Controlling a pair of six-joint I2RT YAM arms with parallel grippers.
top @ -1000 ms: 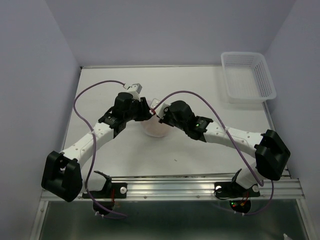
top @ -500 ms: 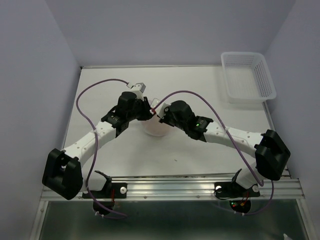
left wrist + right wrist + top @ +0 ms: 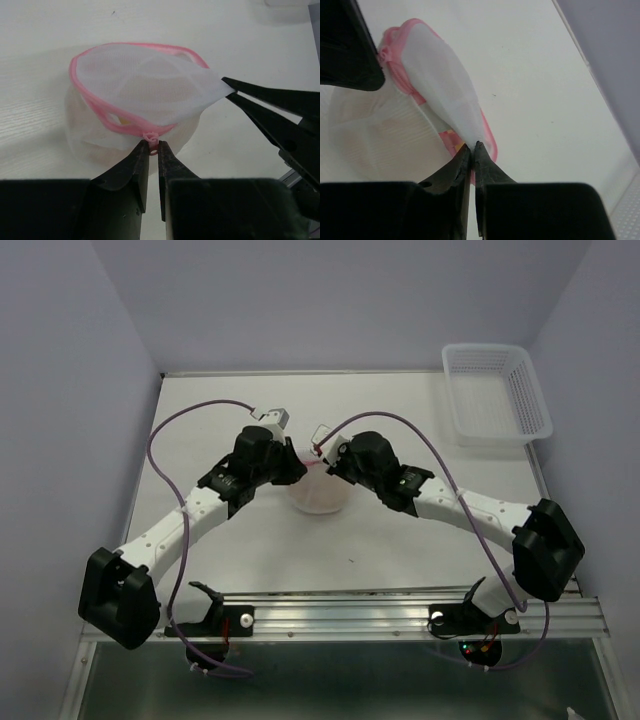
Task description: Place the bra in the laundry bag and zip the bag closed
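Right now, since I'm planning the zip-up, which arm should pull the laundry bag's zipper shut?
Left. The left gripper pinches the pink zipper pull, while the right gripper only clamps the white mesh flap of the laundry bag, likely anchoring it.

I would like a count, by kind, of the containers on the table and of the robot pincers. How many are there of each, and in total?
laundry bag: 1
basket: 1
pincers: 2, the left pincer and the right pincer, both at the laundry bag
Total: 4
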